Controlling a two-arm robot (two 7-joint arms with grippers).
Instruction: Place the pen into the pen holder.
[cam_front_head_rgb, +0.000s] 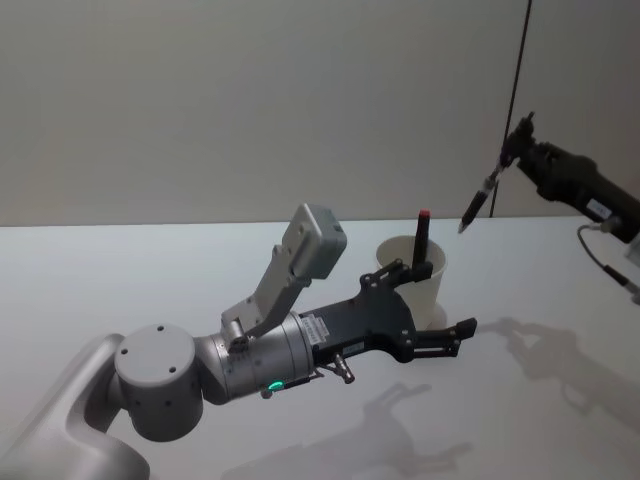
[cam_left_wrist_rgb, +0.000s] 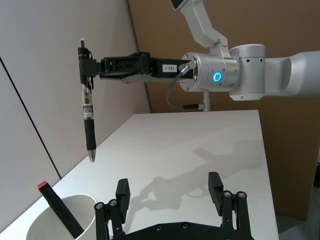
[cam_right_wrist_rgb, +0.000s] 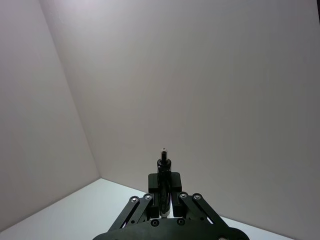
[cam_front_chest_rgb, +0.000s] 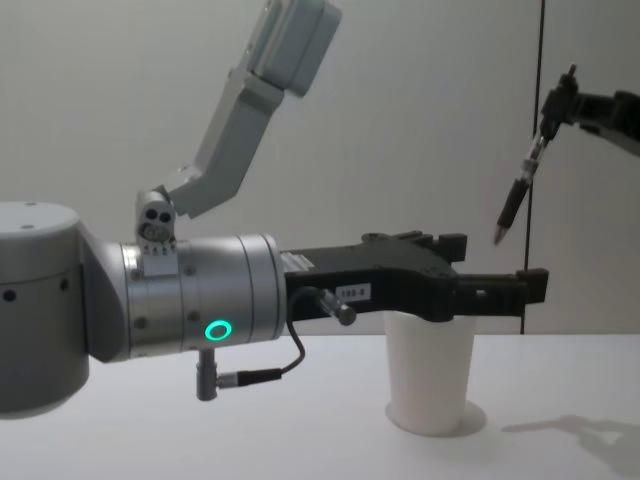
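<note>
The pen holder (cam_front_head_rgb: 418, 268) is a plain white paper cup, tapered toward its base and finished with a rolled rim, and it is set upright on the table (cam_front_head_rgb: 120, 270). Inside it a dark marker with a red end (cam_front_head_rgb: 421, 243) is leaned against the wall, its red tip raised above the rim. The pen (cam_front_head_rgb: 477, 202) is slim, with a clear printed barrel, a black rubber grip and a pointed tip; it is held in the air, tip down and slightly tilted, above and to the right of the cup, well clear of the rim.

The table is a smooth, matt white surface on which soft shadows of the arms are cast. Behind it a pale, bare wall is seen, crossed by one thin dark vertical line (cam_front_head_rgb: 518, 85); in the left wrist view a brown panel (cam_left_wrist_rgb: 280, 25) is seen beyond the table's far edge.

The right pincer (cam_front_head_rgb: 520, 138), made of black linked bars, is pressed together on the pen's upper end. The left pincer (cam_front_head_rgb: 455, 318), on a brushed metal wrist lit by a green ring, is spread wide beside the cup, at about rim height, with nothing between its fingers.
</note>
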